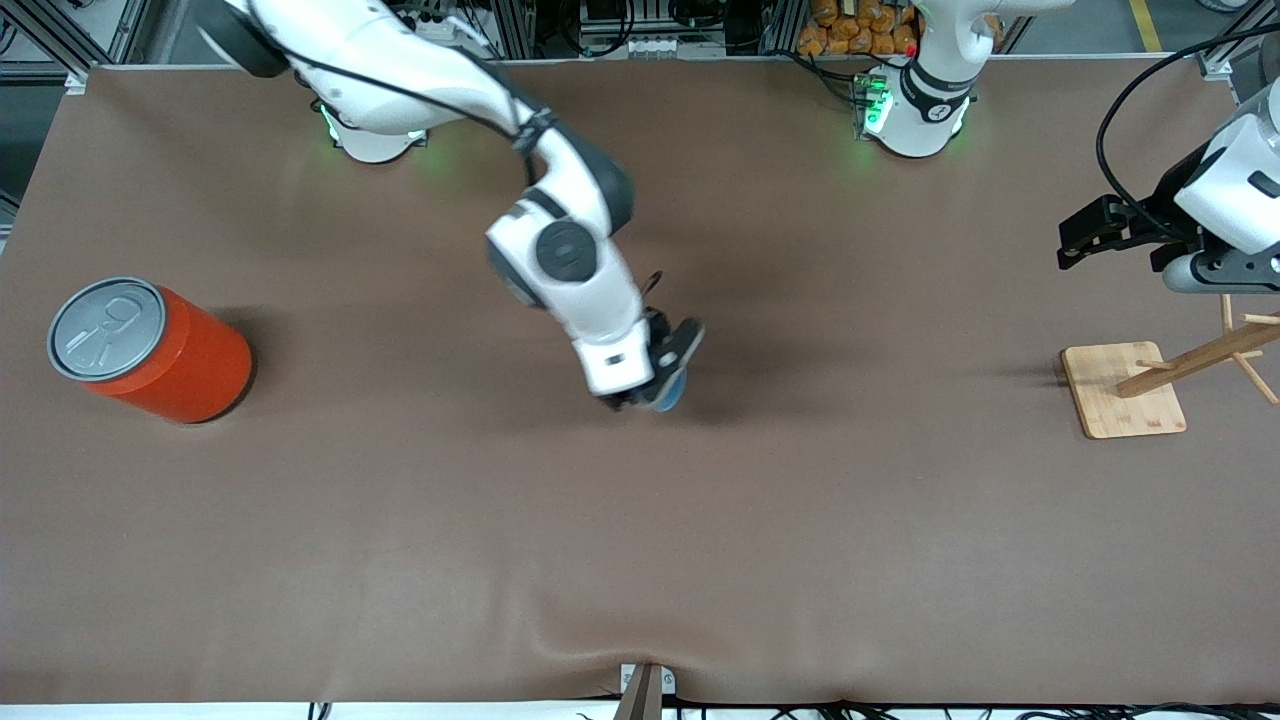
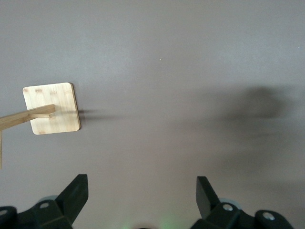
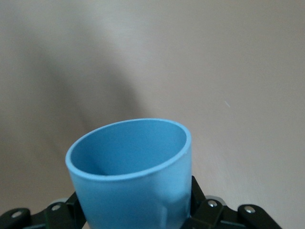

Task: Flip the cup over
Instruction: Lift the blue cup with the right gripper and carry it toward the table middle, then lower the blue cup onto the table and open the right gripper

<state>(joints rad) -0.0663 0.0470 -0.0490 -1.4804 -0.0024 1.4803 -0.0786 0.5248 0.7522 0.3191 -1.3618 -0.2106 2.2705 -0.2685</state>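
The light blue cup sits between the jaws of my right gripper, which is shut on its wall. Its open mouth faces the wrist camera. In the front view the right gripper is low over the middle of the table, and only a blue edge of the cup shows below the hand. The cup is clear of the table. My left gripper waits open and empty in the air at the left arm's end of the table; in its wrist view the left gripper has its jaws wide apart.
A big orange can with a grey pull-tab lid stands at the right arm's end of the table. A wooden rack on a square base stands at the left arm's end, under the left hand; its base also shows in the left wrist view.
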